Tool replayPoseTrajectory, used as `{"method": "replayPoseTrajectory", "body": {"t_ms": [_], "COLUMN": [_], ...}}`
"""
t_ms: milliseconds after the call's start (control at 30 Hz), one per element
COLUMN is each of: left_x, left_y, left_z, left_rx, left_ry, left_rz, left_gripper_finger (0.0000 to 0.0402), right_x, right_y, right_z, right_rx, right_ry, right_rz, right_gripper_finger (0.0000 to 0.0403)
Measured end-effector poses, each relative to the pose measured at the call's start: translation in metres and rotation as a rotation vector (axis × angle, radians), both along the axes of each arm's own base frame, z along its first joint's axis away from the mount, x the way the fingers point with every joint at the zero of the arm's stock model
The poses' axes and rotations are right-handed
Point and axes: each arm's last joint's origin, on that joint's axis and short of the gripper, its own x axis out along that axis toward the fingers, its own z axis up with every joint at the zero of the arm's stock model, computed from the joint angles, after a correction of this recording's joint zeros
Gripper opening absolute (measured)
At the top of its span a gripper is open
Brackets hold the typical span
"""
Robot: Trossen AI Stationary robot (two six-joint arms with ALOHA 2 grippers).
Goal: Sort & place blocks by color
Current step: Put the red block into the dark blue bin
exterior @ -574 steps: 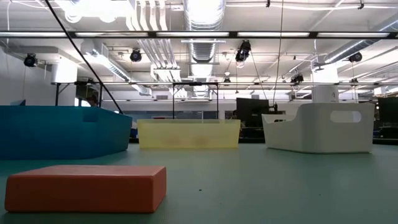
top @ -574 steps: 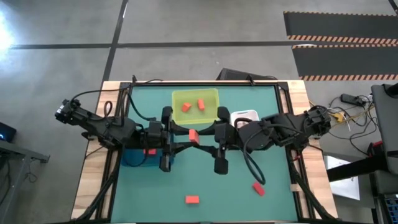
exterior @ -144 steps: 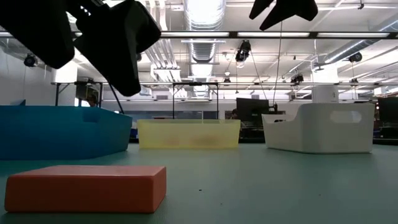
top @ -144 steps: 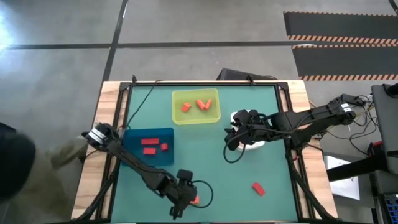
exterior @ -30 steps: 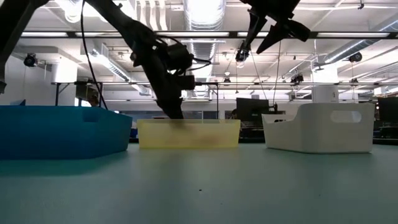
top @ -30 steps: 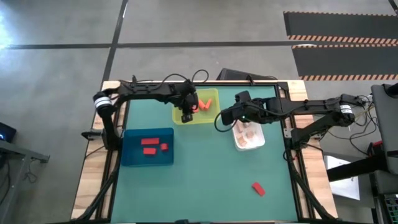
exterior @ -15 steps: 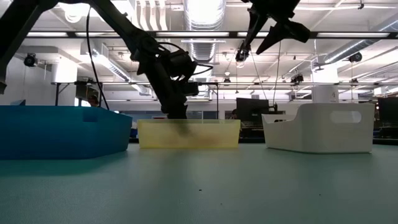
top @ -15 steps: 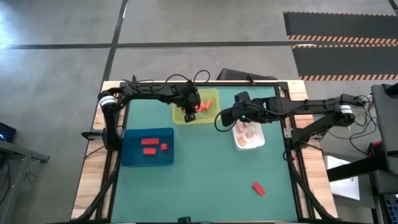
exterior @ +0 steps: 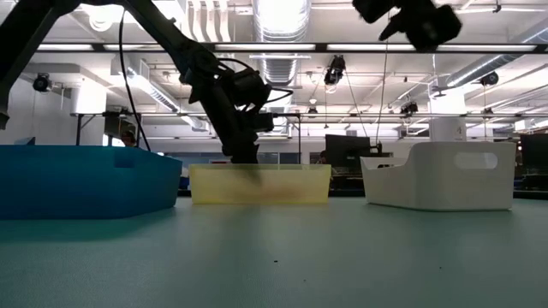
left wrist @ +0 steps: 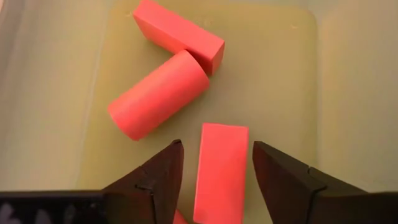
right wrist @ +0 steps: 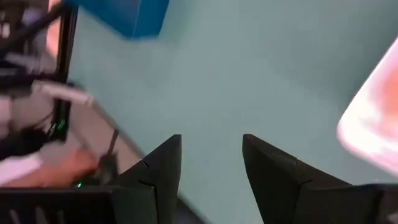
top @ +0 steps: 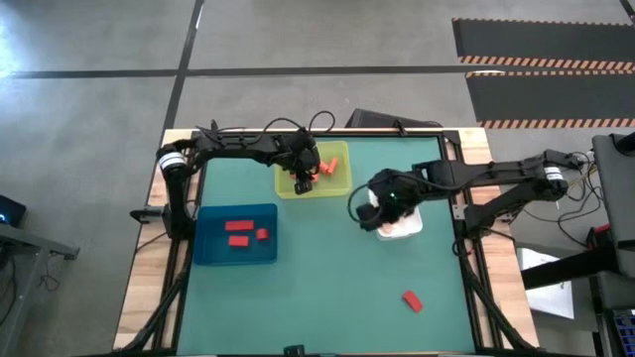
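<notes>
Green table [top: 327, 288], yellow tray [top: 290, 186] holding orange blocks [left wrist: 221, 171]

I see two thin black arms, each made of several jointed segments. The left arm [top: 238, 146] has a white ring near its base and loose black cables along it. The right arm [top: 476, 174] has a similar white ring. Each ends in two dark, matte, wedge-shaped fingers [left wrist: 155, 177].

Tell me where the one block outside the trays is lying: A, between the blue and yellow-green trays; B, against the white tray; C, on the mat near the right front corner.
C: the lone red block lies on the green mat toward the right front, apart from every tray.
</notes>
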Motion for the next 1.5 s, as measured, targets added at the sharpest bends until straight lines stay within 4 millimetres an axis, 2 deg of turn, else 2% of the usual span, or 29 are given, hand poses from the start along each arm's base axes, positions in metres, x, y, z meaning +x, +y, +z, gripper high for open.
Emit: {"method": "replayPoseTrajectory", "body": {"t_ms": [167,267,433,600,767,933,1067,1267,1500], "left_x": [-0.001,-0.003,-0.008,-0.016,-0.027,-0.043,-0.056,-0.07,-0.071], "left_y": [-0.001,-0.002,-0.009,-0.022,-0.045,-0.072,-0.091,-0.112,-0.122], "left_z": [0.002,0.01,0.036,0.073,0.114,0.152,0.176,0.196,0.204], "left_rx": [0.0,0.005,-0.01,-0.026,-0.026,-0.05,-0.111,-0.246,-0.322], "left_ry": [0.0,-0.016,-0.092,-0.205,-0.332,-0.466,-0.559,-0.653,-0.708], "left_rz": [0.001,0.004,0.061,0.108,0.1,0.09,0.104,0.154,0.168], "left_gripper_finger": [0.018,0.018,0.018,0.018,0.018,0.018,0.018,0.018,0.018], "right_x": [-0.005,-0.013,-0.028,-0.046,-0.063,-0.07,-0.076,-0.071,-0.06], "right_y": [0.034,0.053,0.082,0.105,0.115,0.121,0.124,0.136,0.147], "right_z": [0.001,-0.002,-0.018,-0.048,-0.079,-0.101,-0.118,-0.139,-0.166], "right_rx": [0.099,0.124,0.157,0.154,0.17,0.17,0.142,0.111,0.043], "right_ry": [0.028,0.092,0.223,0.363,0.502,0.517,0.571,0.6,0.636], "right_rz": [0.114,0.142,0.147,0.158,0.14,0.153,0.151,0.181,0.234], "right_gripper_finger": [0.016,0.016,0.016,0.016,0.0171,0.021,0.0239,0.0258,0.0248]}}
